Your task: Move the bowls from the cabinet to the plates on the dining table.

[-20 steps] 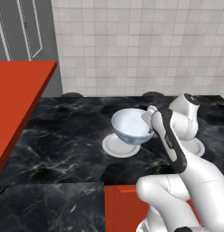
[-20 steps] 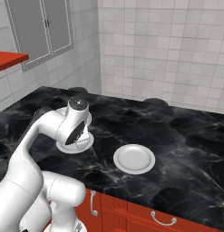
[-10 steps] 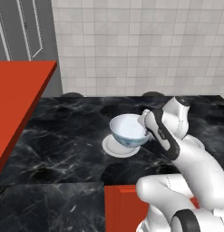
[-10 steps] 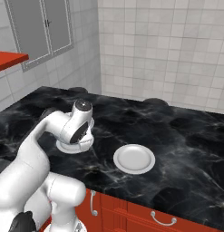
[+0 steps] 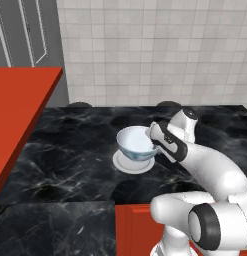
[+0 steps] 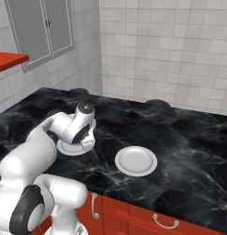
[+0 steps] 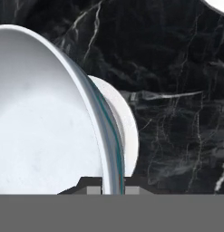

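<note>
The deep white bowl with the blue-patterned outside is held upright just above a small white plate on the black marble dining table. My gripper is shut on the bowl's right rim. In the hand view the rim runs between my fingertips, with the plate showing beneath it. In the right base view my hand covers the bowl, and only the plate's edge shows. The second plate lies bare to the right. The brown wooden bowl and the cabinet are out of view.
A red panel juts over the table's left side. Two dark round shapes sit at the table's back edge by the tiled wall. Red drawer fronts with silver handles run below the table's front edge.
My arm has carried the bowl slightly left and down toward the plate. The gripper has stayed shut on the rim.
</note>
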{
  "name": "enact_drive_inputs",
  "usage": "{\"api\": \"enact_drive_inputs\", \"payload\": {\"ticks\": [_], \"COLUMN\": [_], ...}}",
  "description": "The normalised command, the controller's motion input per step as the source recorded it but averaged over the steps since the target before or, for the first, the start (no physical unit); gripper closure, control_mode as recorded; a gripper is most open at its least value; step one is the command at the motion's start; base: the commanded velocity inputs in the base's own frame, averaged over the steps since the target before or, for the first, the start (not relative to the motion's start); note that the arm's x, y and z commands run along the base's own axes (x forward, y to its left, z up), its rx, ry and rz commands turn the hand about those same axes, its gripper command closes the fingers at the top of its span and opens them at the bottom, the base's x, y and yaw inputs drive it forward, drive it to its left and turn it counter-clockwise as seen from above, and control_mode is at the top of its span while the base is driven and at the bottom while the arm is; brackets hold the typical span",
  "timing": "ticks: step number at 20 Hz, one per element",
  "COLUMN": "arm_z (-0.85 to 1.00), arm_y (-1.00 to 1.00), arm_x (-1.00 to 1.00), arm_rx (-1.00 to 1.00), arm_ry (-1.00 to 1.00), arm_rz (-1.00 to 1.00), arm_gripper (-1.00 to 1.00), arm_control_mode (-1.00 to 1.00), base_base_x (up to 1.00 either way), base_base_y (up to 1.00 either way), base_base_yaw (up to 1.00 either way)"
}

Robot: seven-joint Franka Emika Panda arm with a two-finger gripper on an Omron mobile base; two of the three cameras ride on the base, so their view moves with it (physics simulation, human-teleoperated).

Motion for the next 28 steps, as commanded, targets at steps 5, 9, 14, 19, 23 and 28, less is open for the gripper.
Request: {"api": "enact_drive_inputs", "payload": {"ticks": [5, 9, 14, 19, 23, 28], "arm_z": [-0.25, -0.31, -0.31, -0.24, -0.02, 0.00], "arm_y": [0.07, 0.02, 0.06, 0.10, 0.04, 0.00], "arm_x": [0.26, 0.13, 0.16, 0.16, 0.00, 0.00], "arm_rx": [0.00, 0.00, 0.00, 0.00, 0.00, 0.00], "arm_ry": [0.00, 0.00, 0.00, 0.00, 0.02, 0.00], "arm_rz": [0.00, 0.00, 0.00, 0.00, 0.00, 0.00], "arm_gripper": [1.00, 1.00, 1.00, 1.00, 1.00, -1.00], "arm_control_mode": [-1.00, -1.00, -1.00, -1.00, -1.00, -1.00], "base_base_x": [0.00, 0.00, 0.00, 0.00, 0.00, 0.00], "base_base_y": [0.00, 0.00, 0.00, 0.00, 0.00, 0.00], "base_base_yaw": [0.00, 0.00, 0.00, 0.00, 0.00, 0.00]}}
